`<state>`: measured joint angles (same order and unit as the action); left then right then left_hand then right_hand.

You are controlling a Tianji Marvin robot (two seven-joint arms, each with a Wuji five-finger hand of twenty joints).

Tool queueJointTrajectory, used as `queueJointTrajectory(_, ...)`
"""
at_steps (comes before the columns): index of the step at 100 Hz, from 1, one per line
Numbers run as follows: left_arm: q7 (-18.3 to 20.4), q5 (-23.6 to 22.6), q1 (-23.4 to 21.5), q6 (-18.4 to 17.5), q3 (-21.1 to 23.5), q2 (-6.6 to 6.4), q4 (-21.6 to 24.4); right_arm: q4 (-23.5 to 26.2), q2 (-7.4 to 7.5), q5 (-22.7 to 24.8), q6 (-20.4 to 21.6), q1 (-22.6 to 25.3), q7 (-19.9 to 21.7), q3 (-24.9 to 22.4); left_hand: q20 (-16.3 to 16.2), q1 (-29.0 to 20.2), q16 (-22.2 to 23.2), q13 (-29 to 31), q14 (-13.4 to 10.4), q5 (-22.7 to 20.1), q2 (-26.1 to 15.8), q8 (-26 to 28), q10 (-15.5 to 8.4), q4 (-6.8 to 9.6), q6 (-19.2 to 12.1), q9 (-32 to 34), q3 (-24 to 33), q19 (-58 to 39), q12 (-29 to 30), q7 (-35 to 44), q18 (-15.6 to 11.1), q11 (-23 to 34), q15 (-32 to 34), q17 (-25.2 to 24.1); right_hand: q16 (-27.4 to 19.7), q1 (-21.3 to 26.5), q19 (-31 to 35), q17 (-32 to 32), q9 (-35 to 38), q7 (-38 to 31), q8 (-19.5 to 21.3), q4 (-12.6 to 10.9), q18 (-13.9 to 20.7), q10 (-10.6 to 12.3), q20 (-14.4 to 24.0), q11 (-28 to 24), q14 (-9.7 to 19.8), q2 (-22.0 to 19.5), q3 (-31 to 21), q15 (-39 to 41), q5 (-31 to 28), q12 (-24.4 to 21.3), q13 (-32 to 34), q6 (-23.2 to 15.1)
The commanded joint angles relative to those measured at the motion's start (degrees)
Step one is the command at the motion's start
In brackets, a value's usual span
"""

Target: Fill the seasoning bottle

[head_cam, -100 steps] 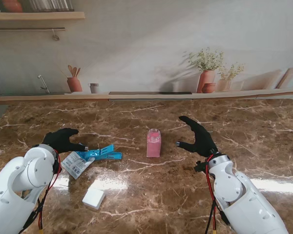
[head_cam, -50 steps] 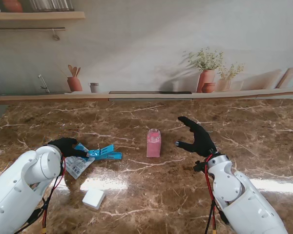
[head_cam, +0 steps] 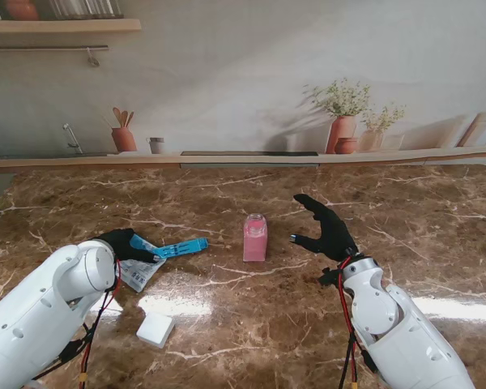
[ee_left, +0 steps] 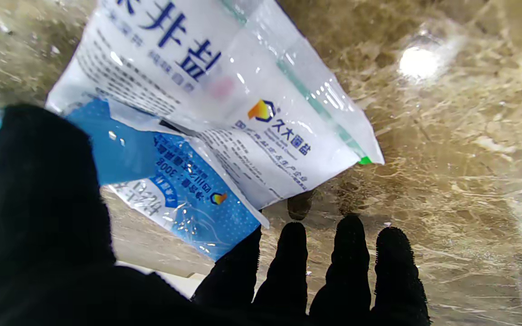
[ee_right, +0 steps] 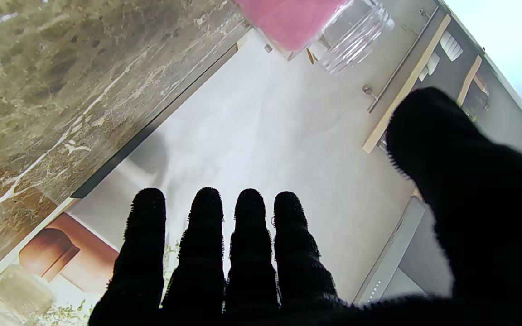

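Right hand point(head_cam: 326, 229): fingers spread, holding nothing, raised beside the seasoning bottle point(head_cam: 255, 237). A gap of bare marble table point(head_cam: 324, 324) separates the fingertips from the bottle; nothing stands in that gap. The bottle is the only upright obstacle on the thumb side. Behind and to the outer side of this hand the surface is unobstructed.

Left hand point(head_cam: 123, 243): resting at the salt packet point(head_cam: 142, 271), with the blue clip point(head_cam: 181, 247) just beyond its fingertips. These two block the direct path toward the bottle. A white block point(head_cam: 155, 330) lies nearer to me than this hand, apart from the packet.
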<state>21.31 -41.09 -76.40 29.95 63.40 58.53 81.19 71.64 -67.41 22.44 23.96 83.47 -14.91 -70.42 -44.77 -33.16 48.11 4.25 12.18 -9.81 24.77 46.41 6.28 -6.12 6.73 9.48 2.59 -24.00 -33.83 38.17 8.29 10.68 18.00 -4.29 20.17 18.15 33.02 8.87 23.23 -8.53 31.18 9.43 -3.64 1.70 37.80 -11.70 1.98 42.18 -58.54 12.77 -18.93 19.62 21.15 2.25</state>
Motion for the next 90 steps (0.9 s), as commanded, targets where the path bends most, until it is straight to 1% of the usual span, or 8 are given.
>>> queueJointTrajectory(1,-0.63,0.72,-1.17,1.0,-0.75,0.79,-2.26,0.05,-0.15,0.1,-0.16,0.53,0.24,-0.33,-1.8,-2.25,-4.0,1.13,-1.93,-2.08,1.39,3.92,-0.25,2.13,-2.09,-1.06,20.2,1.41,-0.33,4.93,-0.92,0.91,-1.4,-0.77,0.71,1.76,0.65,0.04,-0.57,-0.55,-0.74,-2.04,0.4,0.05,1.09,-0.23,0.61,-1.55,0.61,0.35,-0.95,0.56,0.76,-1.8)
queueJointTrajectory(16,-5.32,2.16,-1.77,2.12,-0.95,1.85,-3.35,0.16,-0.12,0.29,-0.21,0.62,0.24,-0.42,-2.69,-3.41,-3.44,3.41,-1.3,-15.53,5.63,9.48,-0.05,-0.39,-3.28,1.73,36.1,-3.37,0.53,15.8,-0.16,7.78,0.67,-0.33,0.63,2.12,0.66,0.19,-0.39,-0.6,-0.79,-2.3,0.44,0.26,1.03,-0.34,0.8,-3.21,0.72,0.46,-0.93,0.49,0.45,-1.84)
queueJointTrajectory(22,-7.19,3.1,-2.08,1.79,-0.62,2.34,-3.9,0.15,-0.12,0.21,-0.25,0.63,0.31,-0.33,-1.75,-8.36,-4.3,4.15,-1.2,-19.97,7.29,10.14,-0.23,-4.56,-5.16,3.59,33.24,-5.8,2.62,19.89,0.14,9.03,1.07,-0.18,0.48,2.13,0.61,0.23,-0.16,-0.6,-0.83,-2.41,0.43,0.31,0.97,-0.33,0.84,-3.83,0.76,0.33,-0.94,0.38,0.42,-1.88)
queueJointTrajectory(34,-10.93,5.08,-2.7,1.23,0.29,3.35,-4.89,-0.34,-0.18,0.13,-0.35,0.39,0.19,0.05,-0.46,-14.53,-6.73,7.27,-1.46,-26.09,8.59,9.5,-2.13,-4.75,-10.98,10.82,29.46,-10.6,6.24,28.47,0.6,9.62,1.23,0.11,0.26,2.28,0.56,0.27,-0.04,-0.61,-0.91,-2.58,0.42,0.26,0.89,-0.26,0.82,-4.44,0.69,0.16,-1.03,0.19,0.53,-1.94)
queueJointTrajectory(51,-16.41,11.06,-4.21,-1.6,3.54,5.28,-5.48,-0.53,-0.19,-0.31,-0.73,0.25,0.56,0.28,1.35,-15.13,-10.57,18.4,-3.71,-25.52,7.63,17.28,-4.92,-5.1,-12.7,26.07,40.84,-20.17,13.46,34.81,-0.1,8.88,1.69,0.45,0.12,1.95,0.54,0.24,0.35,-0.62,-1.03,-2.8,0.5,0.37,0.82,-0.4,0.89,-6.05,0.62,0.11,-1.08,0.05,0.69,-2.07)
queueJointTrajectory(64,-18.81,19.51,-5.24,-1.9,6.34,6.98,-5.02,0.02,-0.19,-0.47,-1.54,0.43,0.7,0.3,2.26,-17.73,-13.03,35.02,-1.36,-24.19,5.79,24.66,-0.61,-4.17,-12.16,37.83,45.93,-27.28,16.76,35.49,2.04,10.73,5.33,4.69,0.14,1.82,1.42,0.95,0.38,-0.65,-1.11,-3.06,0.86,0.19,1.28,-0.48,0.79,-7.38,0.48,0.21,-1.04,0.0,0.63,-1.86)
queueJointTrajectory(77,-21.24,21.85,-5.38,-2.97,7.25,7.9,-5.93,0.2,-0.22,0.05,-1.82,0.45,0.2,0.3,2.78,-23.25,-6.76,50.04,-0.61,-27.4,8.32,31.64,-2.92,-4.69,-13.73,57.0,47.75,-37.93,3.96,36.85,0.74,6.7,14.85,13.25,0.2,1.78,2.31,0.54,0.36,-0.82,-1.09,-3.13,0.97,0.13,2.03,-0.63,0.86,-7.6,0.49,0.41,-1.12,0.02,0.3,-1.94)
queueJointTrajectory(90,-25.15,22.87,-5.46,-4.06,7.63,8.99,-6.84,0.44,-0.12,0.41,-2.0,0.53,0.31,0.2,1.56,-25.49,-3.62,57.58,-0.65,-28.54,9.87,31.68,-7.77,-4.59,-13.37,58.14,48.89,-45.66,-6.53,37.23,3.22,9.41,23.26,20.63,0.28,1.68,2.47,0.3,0.54,-0.94,-1.09,-3.16,0.83,0.14,2.33,-0.88,0.73,-7.88,0.56,0.75,-1.16,0.1,0.28,-2.01)
